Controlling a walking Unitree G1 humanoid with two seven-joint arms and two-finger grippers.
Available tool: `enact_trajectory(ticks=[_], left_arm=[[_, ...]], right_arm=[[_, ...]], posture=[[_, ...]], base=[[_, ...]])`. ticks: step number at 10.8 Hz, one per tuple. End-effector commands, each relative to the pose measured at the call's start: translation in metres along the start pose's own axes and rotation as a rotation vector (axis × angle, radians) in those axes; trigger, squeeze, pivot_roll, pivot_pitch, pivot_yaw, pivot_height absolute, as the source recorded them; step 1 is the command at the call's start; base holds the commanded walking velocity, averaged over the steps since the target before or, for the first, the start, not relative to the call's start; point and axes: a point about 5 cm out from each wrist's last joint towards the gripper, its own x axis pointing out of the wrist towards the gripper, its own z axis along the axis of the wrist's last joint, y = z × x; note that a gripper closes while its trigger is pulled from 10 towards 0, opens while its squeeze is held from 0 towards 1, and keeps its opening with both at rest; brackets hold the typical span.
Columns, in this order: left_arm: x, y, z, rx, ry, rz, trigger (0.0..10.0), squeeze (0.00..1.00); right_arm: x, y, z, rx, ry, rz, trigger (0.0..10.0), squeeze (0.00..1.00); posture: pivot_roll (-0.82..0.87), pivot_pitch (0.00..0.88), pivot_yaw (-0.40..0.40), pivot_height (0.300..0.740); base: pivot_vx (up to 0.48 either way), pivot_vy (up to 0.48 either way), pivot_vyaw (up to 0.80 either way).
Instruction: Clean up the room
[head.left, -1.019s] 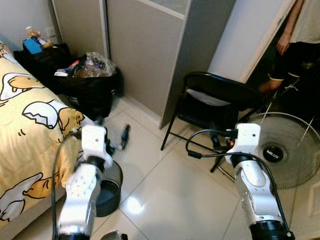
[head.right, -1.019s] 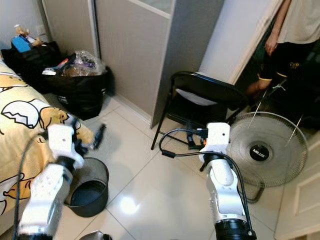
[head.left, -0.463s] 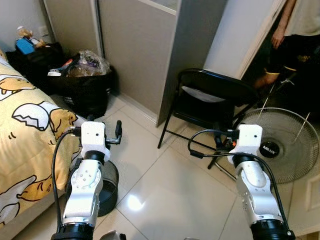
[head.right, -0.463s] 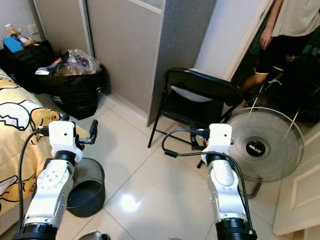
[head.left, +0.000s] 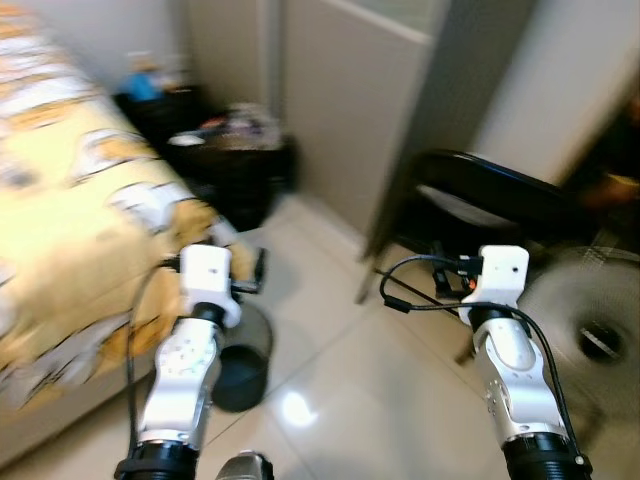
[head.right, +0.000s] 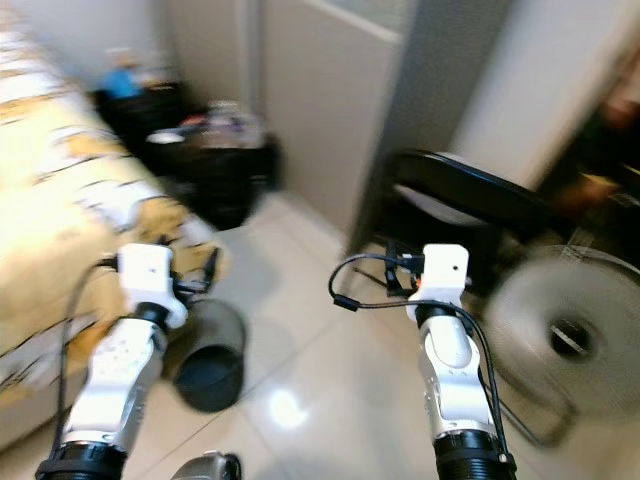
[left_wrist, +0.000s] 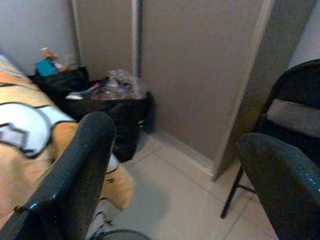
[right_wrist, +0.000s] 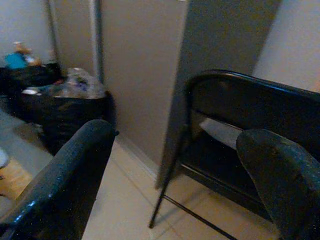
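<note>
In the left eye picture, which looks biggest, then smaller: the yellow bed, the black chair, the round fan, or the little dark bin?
1. Yellow bed
2. Black chair
3. Round fan, partly cut off
4. Dark bin, partly hidden by the left arm

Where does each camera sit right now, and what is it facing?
Head stereo eyes: look down at the tiled floor, both silver arms, dark bin, bed.
Left wrist: along the open left gripper toward the black trash bag.
Right wrist: along the open right gripper toward the folding chair.
All share bag and chair.
</note>
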Motion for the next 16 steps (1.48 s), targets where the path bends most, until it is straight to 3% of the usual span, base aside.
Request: enact_trajectory(ticks=[1,6,9,16], left_arm=[[0.007,-0.005,0.006,0.039,-0.011,-0.058,10.0,0.0],[0.018,-0.005,0.014,0.026,-0.027,-0.131,10.0,0.0],[0.018,-0.008,0.011,0.002,-0.025,-0.139,10.0,0.0],[0.018,-0.009,0.007,0.023,-0.008,-0.095,10.0,0.0]], right_arm=[[-0.001,-0.008,-0.004,0.014,0.01,-0.047,10.0,0.0],[0.002,-0.002,-0.007,0.014,0.006,-0.042,10.0,0.0],[0.007,0.012,-0.009,0.019,0.017,0.016,10.0,0.0],[0.006,0.01,-0.014,0.022,0.02,0.025,10.0,0.0]], posture=[[-0.09,0.0,-0.026,0.725],[-0.1,0.0,0.005,0.725],[-0.08,0.0,-0.01,0.725],[-0.07,0.0,-0.006,0.725]], base=[[0.0,0.0,0.0],[0.0,0.0,0.0],[0.384,0.289,0.0],[0.042,0.054,0.77]])
